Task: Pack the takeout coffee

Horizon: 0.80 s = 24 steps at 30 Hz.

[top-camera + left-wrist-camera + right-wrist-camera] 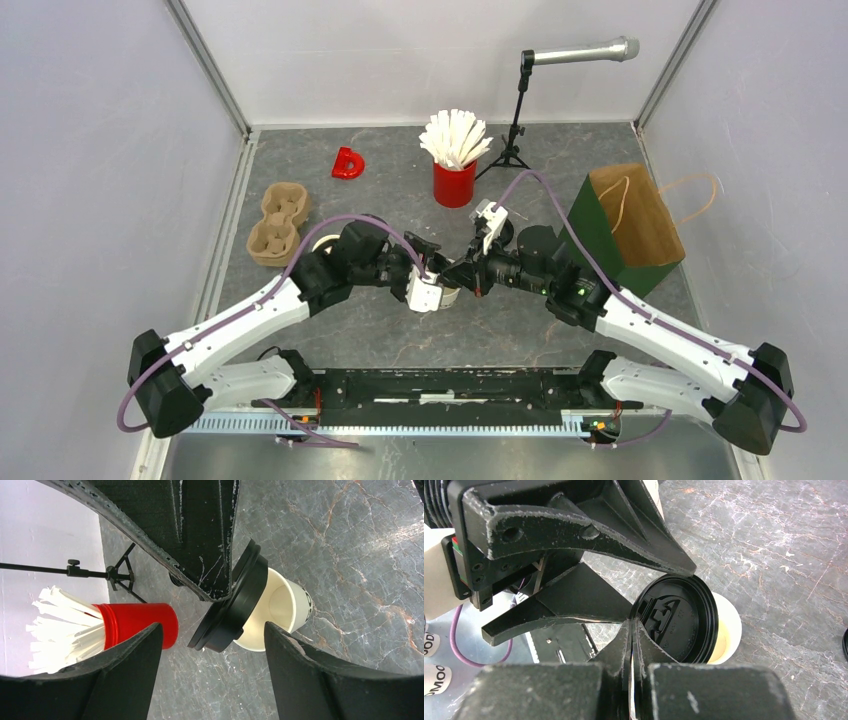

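Right pincer (631,624) stretched inward, pinching lid (679,620) — tilted over cup (730,630)

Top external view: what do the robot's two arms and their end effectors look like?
Both the left arm and right arm have white links, black joints and bases, and a purple cable looping alongside. The left end effector and right end effector have black wedge-shaped fingers, scuffed pale along the edges.

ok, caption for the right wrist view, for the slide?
Right hand pinches the tilted black lid by its edge over the open paper cup; lid not yet seated.
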### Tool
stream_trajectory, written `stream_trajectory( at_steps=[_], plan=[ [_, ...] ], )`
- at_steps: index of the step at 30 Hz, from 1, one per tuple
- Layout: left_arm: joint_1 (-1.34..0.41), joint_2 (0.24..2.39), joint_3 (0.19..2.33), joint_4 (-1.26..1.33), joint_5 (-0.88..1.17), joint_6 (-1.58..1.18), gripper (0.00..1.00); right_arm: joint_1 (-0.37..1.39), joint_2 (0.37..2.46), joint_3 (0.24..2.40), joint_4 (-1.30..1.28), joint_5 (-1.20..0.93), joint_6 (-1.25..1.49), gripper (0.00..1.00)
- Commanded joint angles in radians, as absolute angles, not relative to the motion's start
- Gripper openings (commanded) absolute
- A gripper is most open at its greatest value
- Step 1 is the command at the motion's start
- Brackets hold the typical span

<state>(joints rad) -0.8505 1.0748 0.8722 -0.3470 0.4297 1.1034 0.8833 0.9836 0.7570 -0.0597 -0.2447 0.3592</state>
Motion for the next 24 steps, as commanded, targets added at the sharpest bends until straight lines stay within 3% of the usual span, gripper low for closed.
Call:
stream_trajectory(
  at_steps=[1, 10, 16, 20, 24],
  plan=[
    [-0.856, 1.081, 0.919, -0.339, 0.478, 1.148, 0.78, 0.893, 0.989, 0.807, -0.008, -0.254, 0.366, 0.0],
    [-0.856, 1.081, 0.923, -0.352, 0.49, 1.123, 0.52, 0.897, 1.004, 0.818, 0.0, -0.262, 0.361, 0.0],
    [-0.856, 1.073, 0.937, -0.369, 0.465, 1.063, 0.41, 0.897, 0.998, 0.832, -0.032, -0.232, 0.348, 0.0],
    [-0.856, 1.073, 0.964, -0.353, 0.403, 0.906, 0.37, 0.896, 0.974, 0.852, -0.053, -0.188, 0.333, 0.11],
    [-0.856, 1.032, 0.948, -0.321, 0.399, 0.764, 0.36, 0.896, 0.917, 0.865, -0.096, -0.067, 0.3, 0.3]
  ],
)
